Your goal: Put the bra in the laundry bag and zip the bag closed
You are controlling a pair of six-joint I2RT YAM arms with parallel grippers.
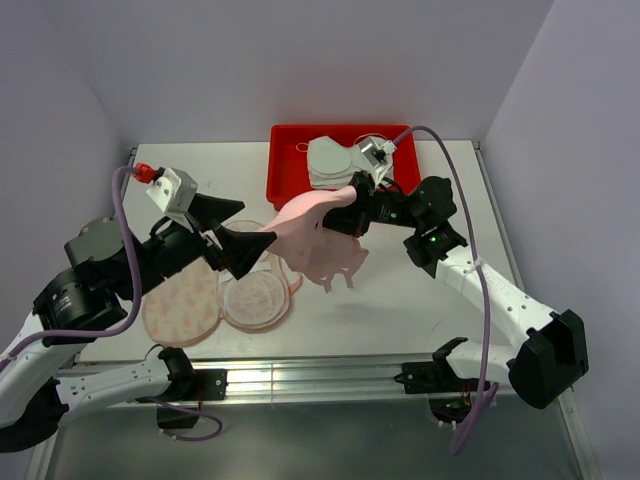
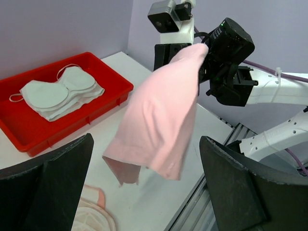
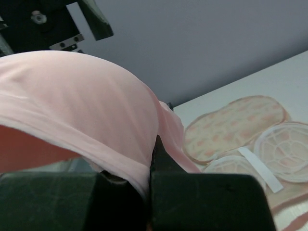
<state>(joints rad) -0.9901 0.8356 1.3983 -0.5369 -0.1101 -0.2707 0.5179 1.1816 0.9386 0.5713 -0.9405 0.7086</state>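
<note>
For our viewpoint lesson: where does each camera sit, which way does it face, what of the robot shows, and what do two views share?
Top external: above, behind the arms, looking down at the table; both arms show.
Left wrist: faces the bra hanging from the right gripper; own open fingers show.
Right wrist: looks past the bra to the bag; own fingers show.
Shared: all see the bra.

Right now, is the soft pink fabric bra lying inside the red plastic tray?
No, the pink bra hangs from the right gripper, outside the red tray.
</note>
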